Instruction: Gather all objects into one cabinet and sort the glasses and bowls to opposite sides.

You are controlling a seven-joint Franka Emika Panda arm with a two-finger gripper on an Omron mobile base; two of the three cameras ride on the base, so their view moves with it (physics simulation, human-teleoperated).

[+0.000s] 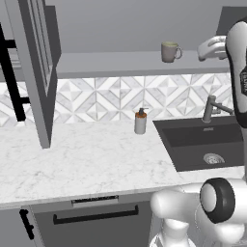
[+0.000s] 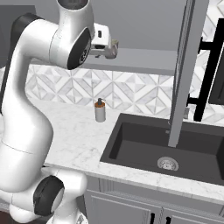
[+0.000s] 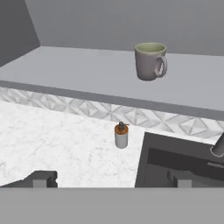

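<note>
A grey-taupe mug point(image 1: 170, 51) was recorded upright on the flat grey shelf point(image 1: 111, 65) of the wall cabinet, in the upper right of the left base view and upper centre of the hand view, its handle turned toward frame right. No other dish was observed on the shelf. The gripper point(image 3: 111, 177) was seen at the bottom of the hand view with its two finger tips set wide apart and nothing between them; it was judged to be unclosed and empty, held level with the shelf and well apart from the mug.

A risk was noted: should the mug be approached from this side, the handle could be struck by a finger and the mug pushed along or tipped, since it stood free on a smooth surface. The open cabinet door point(image 1: 36, 72), standing edge-on at the left of the left base view, could be caught by the arm on a wide swing.

Most of the sink point(image 2: 170, 146) and all of its drain were shown in the right base view, where the mug was hidden behind the hand. The soap dispenser point(image 3: 121, 135) on the marble counter point(image 1: 77, 164) was shown in all three views.
</note>
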